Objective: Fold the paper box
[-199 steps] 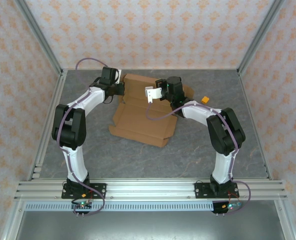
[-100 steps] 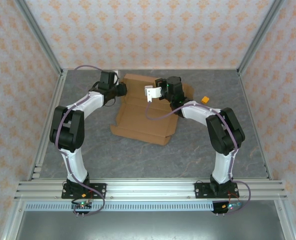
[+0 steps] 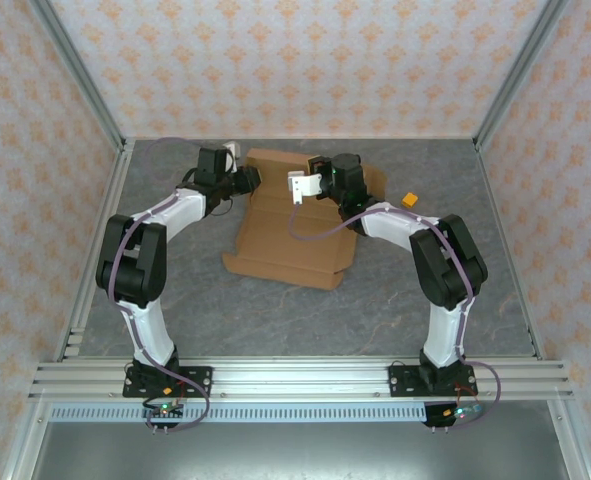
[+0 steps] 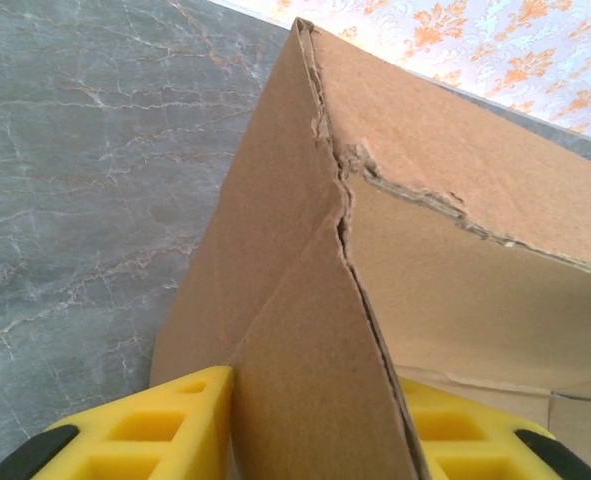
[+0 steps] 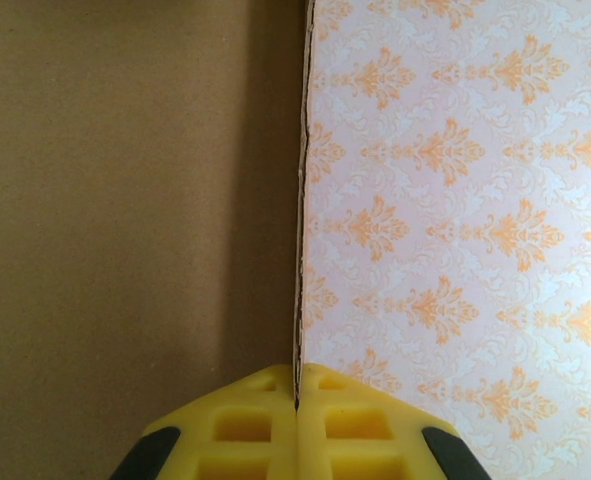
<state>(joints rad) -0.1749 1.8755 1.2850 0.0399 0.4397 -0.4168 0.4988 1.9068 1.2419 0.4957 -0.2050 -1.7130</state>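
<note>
**Top ext.:** The paper box (image 3: 290,235) sits far-centre on the counter (image 3: 395,300). Its long axis runs approx. 12–6, w/ the near end flat and the far-end flaps raised. Left pincer (image 3: 253,180) is at the box's 11 o'clock corner, so the bulk of the box lies toward 5 from it. Right pincer (image 3: 313,178) is at the far edge, approx. 12–1, so the box lies toward 6–7 from it. Both arms are about equally near the far end.

**Left wrist:** Yellow fingers (image 4: 175,425) stand apart astride a raised corner fold, w/ a torn crease running up to 12. Cannot tell whether they press the board.

**Right wrist:** Pads (image 5: 240,425) are clenched on the thin edge of an upright panel. The edge runs to 12, w/ the panel face at 9.

**Assessment:** The next move prob. turns on this far wall. Right arm steadies it, and left arm is placed to work the adjoining corner toward 3.
</note>
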